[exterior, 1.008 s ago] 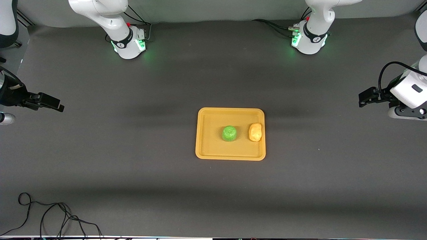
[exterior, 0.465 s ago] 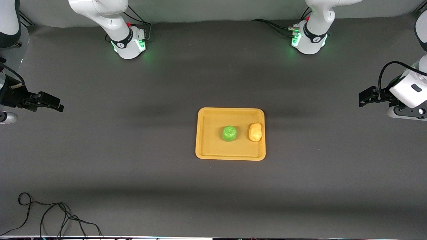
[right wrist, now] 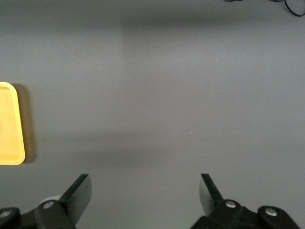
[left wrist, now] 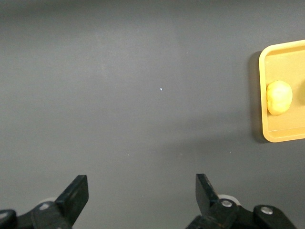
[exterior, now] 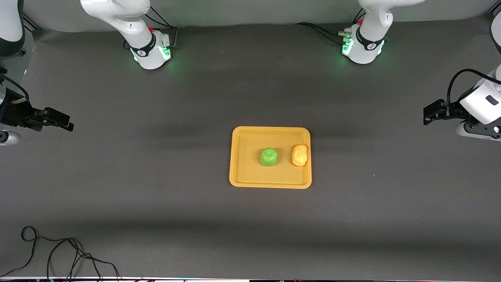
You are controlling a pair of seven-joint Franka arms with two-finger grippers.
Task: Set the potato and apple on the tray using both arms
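Observation:
The yellow-orange tray [exterior: 242,172] lies in the middle of the table. The green apple [exterior: 269,156] sits near its centre. The yellow-tan potato [exterior: 300,155] lies beside it, at the tray's rim toward the left arm's end. My left gripper [exterior: 428,111] is open and empty, up over bare table at the left arm's end. My right gripper [exterior: 64,122] is open and empty over bare table at the right arm's end. The left wrist view shows the open left gripper [left wrist: 141,191], the potato [left wrist: 279,97] and a tray corner [left wrist: 267,133]. The right wrist view shows the open right gripper [right wrist: 144,188] and a tray edge [right wrist: 14,152].
A black cable [exterior: 58,254] lies looped on the table near the front camera at the right arm's end. The two arm bases [exterior: 150,51] [exterior: 362,49] stand along the table's back edge.
The left gripper has risen slightly. The right gripper has barely shifted. Apple and potato have not moved.

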